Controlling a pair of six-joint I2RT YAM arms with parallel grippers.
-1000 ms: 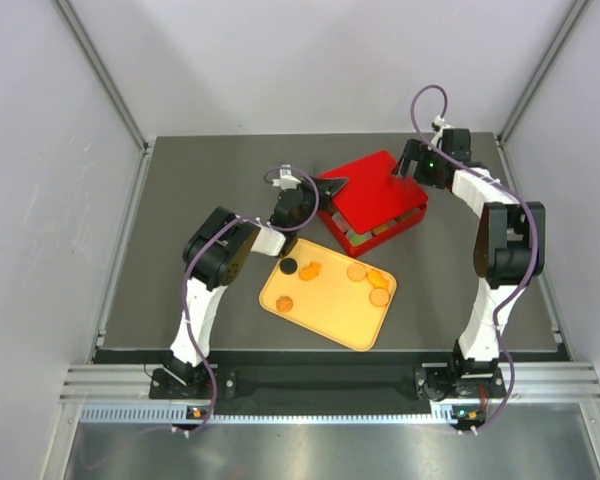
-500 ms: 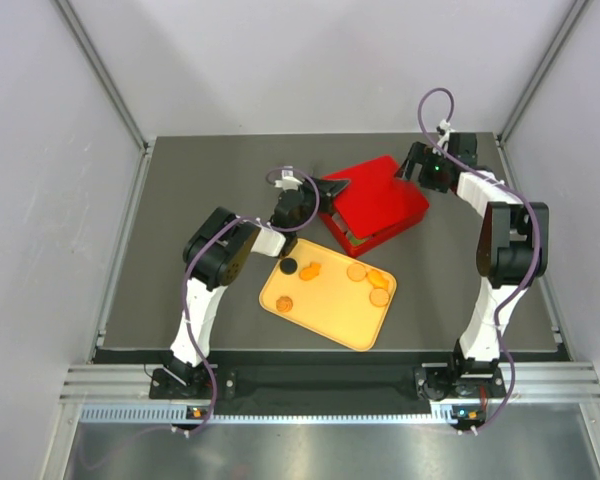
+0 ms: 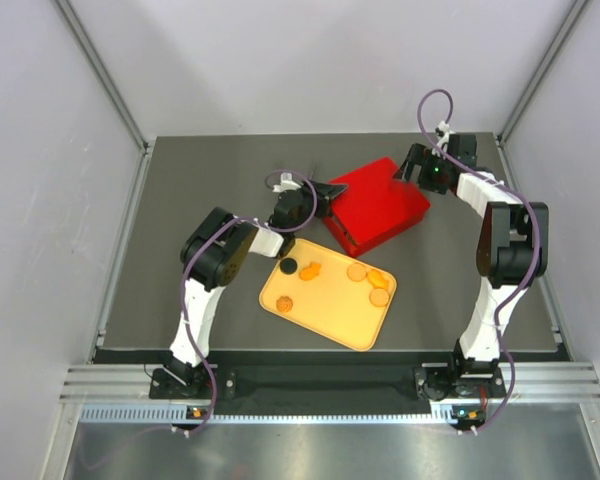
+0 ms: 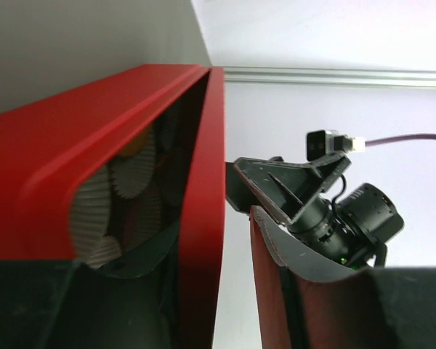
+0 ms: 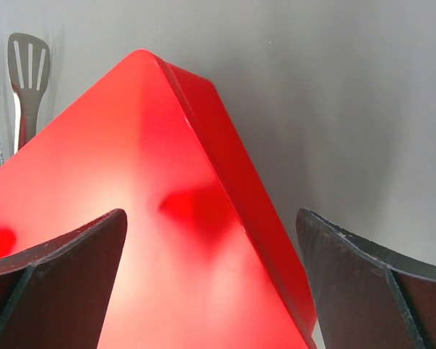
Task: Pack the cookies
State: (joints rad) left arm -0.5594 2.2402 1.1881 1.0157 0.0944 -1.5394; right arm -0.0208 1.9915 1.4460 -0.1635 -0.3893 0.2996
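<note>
The left arm (image 3: 194, 322) and right arm (image 3: 486, 318) share white links, black joints and looping purple cables (image 3: 435, 97).

Red box (image 3: 380, 205) under my right tool (image 5: 211, 218): plain glossy red, pale glare patch between black fingers (image 5: 58, 262). Inside box beside left tool (image 3: 332, 187) I see white paper cups (image 4: 123, 182) with pleated ribbing. Past right tool: silver slotted spatulas (image 5: 27, 65). Tray (image 3: 335, 322) on near side of left tool, yellow-orange. Cookies (image 3: 356, 271) on it orange, plus one black cookie (image 3: 289, 265). Tabletop (image 3: 180, 200) dark grey, unpatterned. Arms (image 3: 202, 300) white with black joints, cables (image 3: 435, 97) purple.
</note>
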